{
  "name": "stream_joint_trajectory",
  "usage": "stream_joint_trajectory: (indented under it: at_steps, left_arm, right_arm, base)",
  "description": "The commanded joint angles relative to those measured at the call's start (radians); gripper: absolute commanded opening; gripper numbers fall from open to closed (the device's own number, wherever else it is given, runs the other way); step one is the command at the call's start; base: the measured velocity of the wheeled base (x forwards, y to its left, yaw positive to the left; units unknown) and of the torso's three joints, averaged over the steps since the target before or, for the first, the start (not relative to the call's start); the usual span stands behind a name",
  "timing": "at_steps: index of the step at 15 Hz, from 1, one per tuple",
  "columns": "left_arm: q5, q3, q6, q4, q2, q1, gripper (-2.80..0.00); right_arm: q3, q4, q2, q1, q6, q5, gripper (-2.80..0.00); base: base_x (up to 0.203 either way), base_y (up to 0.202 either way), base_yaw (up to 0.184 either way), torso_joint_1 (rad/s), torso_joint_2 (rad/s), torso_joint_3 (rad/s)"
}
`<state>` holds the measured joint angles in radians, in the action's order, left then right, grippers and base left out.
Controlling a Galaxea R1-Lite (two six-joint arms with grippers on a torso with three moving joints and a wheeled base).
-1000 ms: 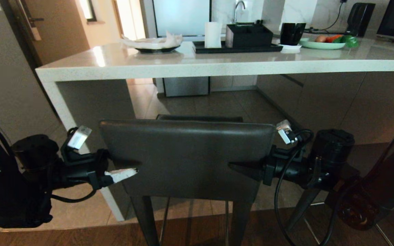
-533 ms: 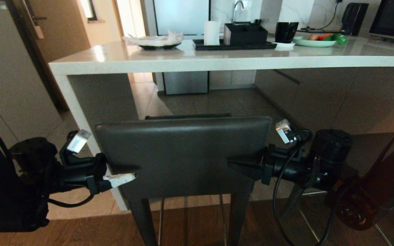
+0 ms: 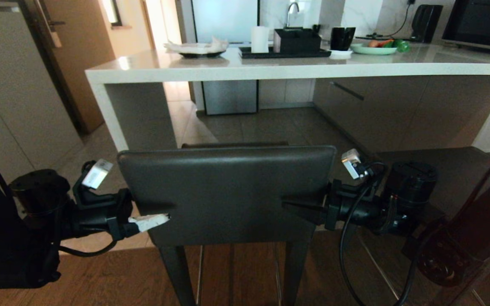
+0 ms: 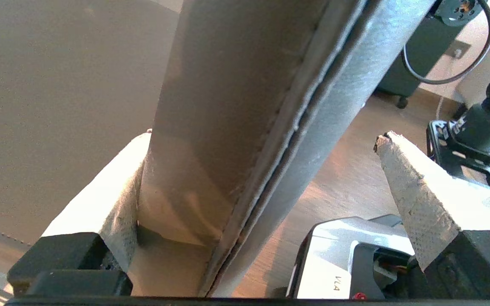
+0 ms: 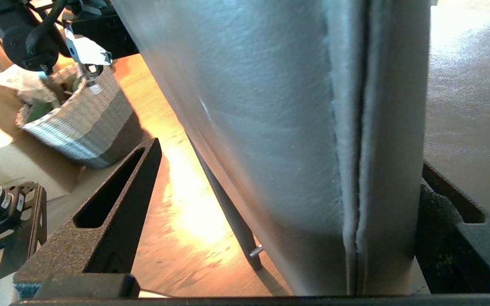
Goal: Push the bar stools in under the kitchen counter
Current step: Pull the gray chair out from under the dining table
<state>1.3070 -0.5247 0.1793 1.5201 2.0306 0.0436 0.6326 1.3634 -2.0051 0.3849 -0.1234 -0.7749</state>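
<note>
Bar stool (image 3: 228, 191) stands on the wood floor (image 3: 100, 276) in front of the table (image 3: 270, 70), well short of it, not under. Left pincer (image 3: 153, 214) and right pincer (image 3: 298, 206) sit at the backrest's two side edges, both jaws spread wide. Wrist views: the backrest edge lies between each pair of fingers, straddled, not clamped. Tray (image 3: 285, 53) and plate (image 3: 372, 49) sit on the tabletop.
</note>
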Motion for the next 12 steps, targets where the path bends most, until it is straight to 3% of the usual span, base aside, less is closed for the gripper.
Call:
stream_joint_trajectory:
  at_steps: [1,7,12]
  left_arm:
    - [0.009,0.011,0.002,0.010,-0.009,-0.004,0.00]
    - [-0.015,0.012,0.002,0.010,-0.009,-0.004,0.00]
    - [-0.037,0.030,0.002,0.010,-0.016,0.012,0.00]
  right_arm:
    - [0.001,0.008,0.000,0.002,-0.001,-0.005,0.00]
    - [-0.001,0.008,0.000,0.002,-0.001,-0.005,0.00]
    - [-0.009,0.008,0.009,-0.002,0.000,-0.004,0.00]
  base:
    - [-0.199,0.000,-0.002,0.005,0.00,0.000]
    - [-0.189,0.000,-0.002,0.004,0.00,0.003]
    - [-0.013,0.000,0.000,-0.002,0.00,0.000]
